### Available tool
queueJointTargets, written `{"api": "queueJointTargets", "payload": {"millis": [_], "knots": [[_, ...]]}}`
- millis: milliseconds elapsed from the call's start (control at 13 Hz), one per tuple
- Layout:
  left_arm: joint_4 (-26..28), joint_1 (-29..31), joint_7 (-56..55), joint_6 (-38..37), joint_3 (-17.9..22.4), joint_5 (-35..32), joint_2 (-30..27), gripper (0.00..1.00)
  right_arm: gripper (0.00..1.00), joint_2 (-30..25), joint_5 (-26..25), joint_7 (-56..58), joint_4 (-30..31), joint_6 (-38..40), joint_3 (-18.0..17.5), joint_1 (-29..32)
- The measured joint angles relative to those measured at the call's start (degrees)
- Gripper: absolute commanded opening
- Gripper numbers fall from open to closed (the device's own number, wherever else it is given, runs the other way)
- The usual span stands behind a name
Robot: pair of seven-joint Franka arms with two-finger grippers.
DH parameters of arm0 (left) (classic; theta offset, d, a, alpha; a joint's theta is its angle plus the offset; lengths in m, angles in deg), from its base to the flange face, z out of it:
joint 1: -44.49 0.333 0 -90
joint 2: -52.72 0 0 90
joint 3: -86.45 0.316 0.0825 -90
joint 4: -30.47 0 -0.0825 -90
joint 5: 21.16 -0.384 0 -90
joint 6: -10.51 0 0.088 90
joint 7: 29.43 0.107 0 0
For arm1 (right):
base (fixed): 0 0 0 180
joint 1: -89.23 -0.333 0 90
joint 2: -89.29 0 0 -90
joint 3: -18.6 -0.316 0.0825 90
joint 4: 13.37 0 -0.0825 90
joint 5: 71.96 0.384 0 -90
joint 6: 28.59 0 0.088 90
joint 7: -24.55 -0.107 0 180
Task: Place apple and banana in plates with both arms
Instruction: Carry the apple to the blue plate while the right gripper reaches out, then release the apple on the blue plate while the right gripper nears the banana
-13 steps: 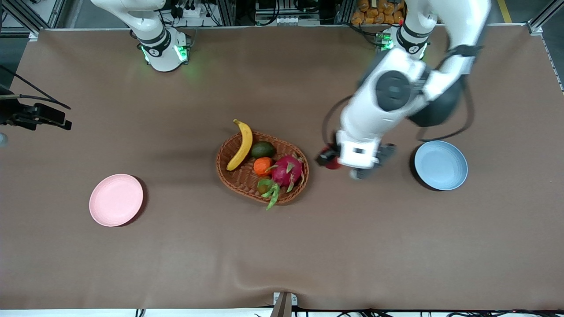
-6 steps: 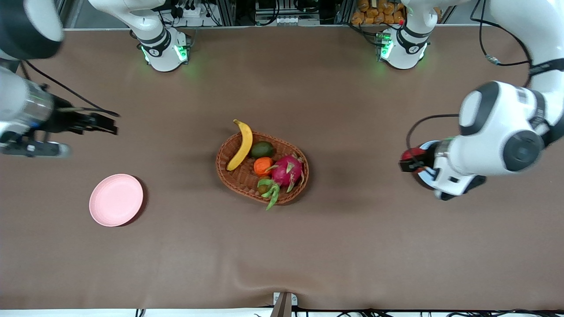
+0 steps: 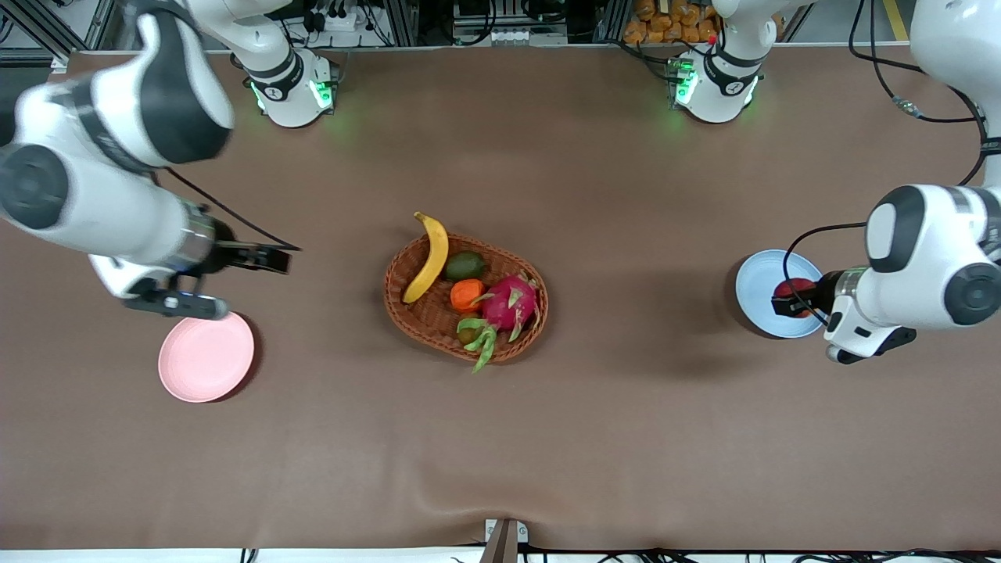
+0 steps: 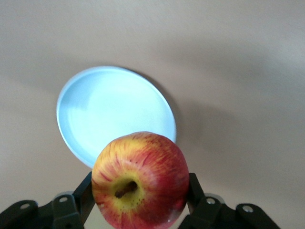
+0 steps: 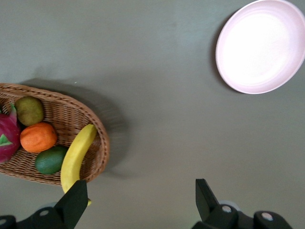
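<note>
Wicker basket (image 3: 465, 297) sits mid-table with the banana (image 3: 427, 256) lying across its rim on the side toward the robot bases, alongside a dragon fruit (image 3: 510, 302), tangerine (image 3: 467, 294) and a green fruit (image 3: 468, 266). Blue plate (image 3: 762, 289) is at the left arm's end, pink plate (image 3: 206, 355) at the right arm's end, both bare. Left gripper (image 3: 791, 300) is clamped on the apple (image 4: 140, 180), up in the air over the blue plate; right gripper (image 3: 275, 259) is spread wide with nothing in it, over bare table between pink plate and basket
</note>
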Motion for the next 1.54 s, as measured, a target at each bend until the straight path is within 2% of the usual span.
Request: {"api": "queueJointTargets", "payload": {"millis": [154,462,846,1000,1077,1154,1231,1538], "knots": [[3.9,0.6,-0.2,5.9,0.0,-4.6,0.4,0.0,1.0,1.1,0.2,-0.8,-0.2,0.1,-0.1,-3.0],[8.9,3.4,-0.1,13.2,0.0,-6.1,1.1,0.0,1.0,6.0,4.7,-1.8,0.8,0.6,-0.2,-9.4],[10.4,3.5,-0.1,16.7,-0.2,-6.1,2.6,0.0,1.0,11.2,5.3,-1.5,2.0,-0.1,-0.2,-15.0],[10.4,3.5,-0.1,17.1,-0.2,-6.1,3.2,0.0,1.0,11.8,5.3,-1.2,4.4,-4.3,-0.2,-17.0],[10.4,3.5,-0.1,17.6,-0.2,-6.1,3.6,0.09,1.0,12.1,5.3,-1.2,5.8,-6.7,-0.2,-18.4],[10.4,3.5,-0.1,18.1,-0.1,-6.2,4.1,0.37,1.0,12.6,5.2,-1.2,6.8,-8.3,-0.2,-19.7],[10.4,3.6,-0.1,18.4,-0.1,-6.2,4.4,0.99,1.0,13.2,5.1,-1.4,7.4,-9.5,-0.2,-20.8],[10.0,3.6,-0.2,18.8,-0.1,-6.2,4.5,1.0,1.0,16.0,4.4,-4.0,7.8,-12.4,-0.1,-22.6]]}}
